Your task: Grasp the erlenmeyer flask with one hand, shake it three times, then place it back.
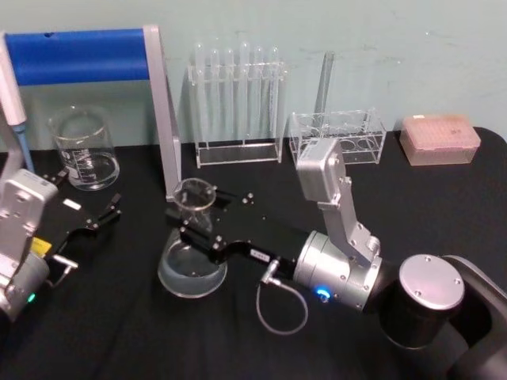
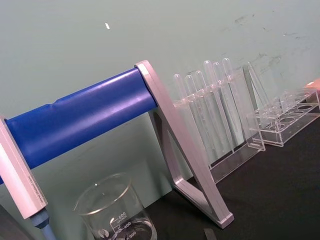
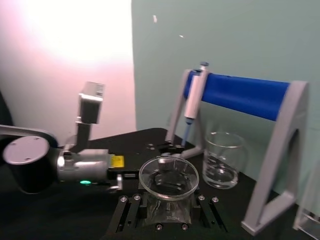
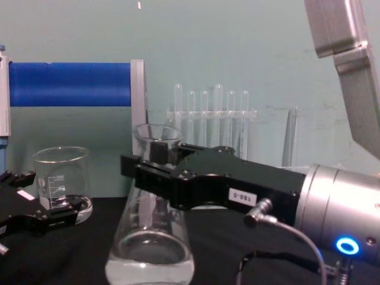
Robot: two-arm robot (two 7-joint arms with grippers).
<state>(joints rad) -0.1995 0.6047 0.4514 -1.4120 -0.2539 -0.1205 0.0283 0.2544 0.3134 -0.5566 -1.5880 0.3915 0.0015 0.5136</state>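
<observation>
The right claw [image 1: 194, 212] was closed on the neck of the erlenmeyer flask [image 1: 191, 267], with one black finger on each side of the glass just under the flared rim. The flask was upright a little left of the middle of the head view, with a little clear liquid in its wide base; the base was held up off the black bench [image 1: 142, 340]. The right arm came in from the lower right of the head view and lay low across the bench towards the flask.

The left claw [image 1: 89, 231] was at the lower left of the head view; its fingers were spread apart and held nothing; it was well apart from the flask.

In the upper left of the head view a glass beaker [image 1: 83, 150] stood on the bench with some clear liquid at its bottom. Above it ran the blue bar of a grey stand [image 1: 79, 55]; one leg of this stand came down just behind the flask; a pipette [image 1: 14, 103] hung at the left edge beside the bar. At the top middle stood a clear rack of test tubes [image 1: 236, 103]; to the right of it was a second clear rack [image 1: 337, 138] with one tube upright in it; at the upper right lay a pink box [image 1: 440, 138].
</observation>
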